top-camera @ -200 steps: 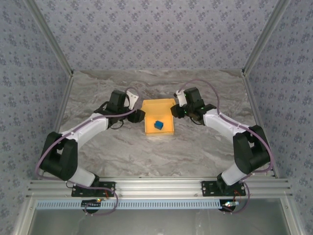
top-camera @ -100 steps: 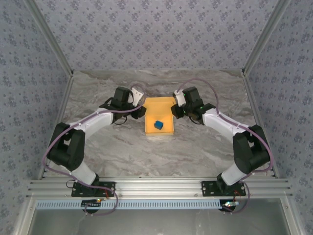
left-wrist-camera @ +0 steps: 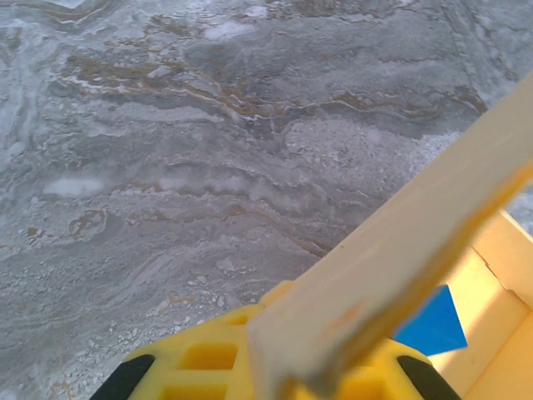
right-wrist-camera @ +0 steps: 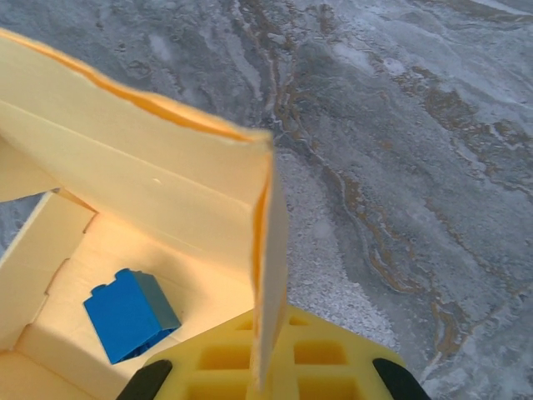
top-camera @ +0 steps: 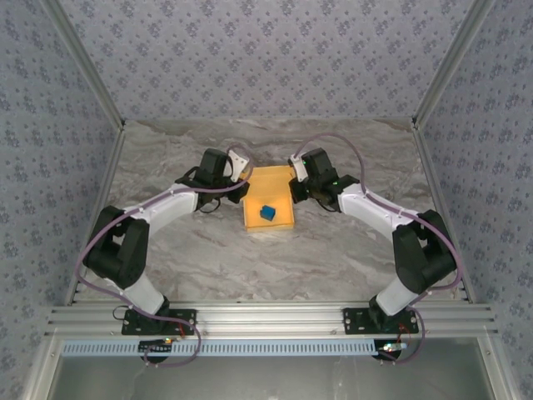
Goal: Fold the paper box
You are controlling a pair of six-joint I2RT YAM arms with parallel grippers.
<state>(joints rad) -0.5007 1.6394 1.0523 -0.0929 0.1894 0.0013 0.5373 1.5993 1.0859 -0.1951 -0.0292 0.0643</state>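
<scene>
The paper box (top-camera: 268,198) lies open on the marble table, yellow-orange, with a small blue block (top-camera: 267,213) inside it. My left gripper (top-camera: 241,188) is at the box's left edge, shut on a raised flap (left-wrist-camera: 400,250) that runs between its yellow jaws (left-wrist-camera: 283,367). My right gripper (top-camera: 294,185) is at the box's right edge. Its jaws (right-wrist-camera: 268,371) are shut on the thin upright side wall (right-wrist-camera: 268,250). The blue block (right-wrist-camera: 129,315) rests on the box floor, left of that wall. It shows again as a blue block (left-wrist-camera: 429,325) past the flap.
The marble table (top-camera: 208,258) spreads round the box, bare in front of it. Patterned walls and aluminium posts (top-camera: 437,79) close in the back and sides. The arms' bases sit on the rail (top-camera: 266,317) at the near edge.
My left gripper moved right to the box's left edge and closed on the flap. My right gripper closed on the right wall and shifted slightly left. The box slid a little left.
</scene>
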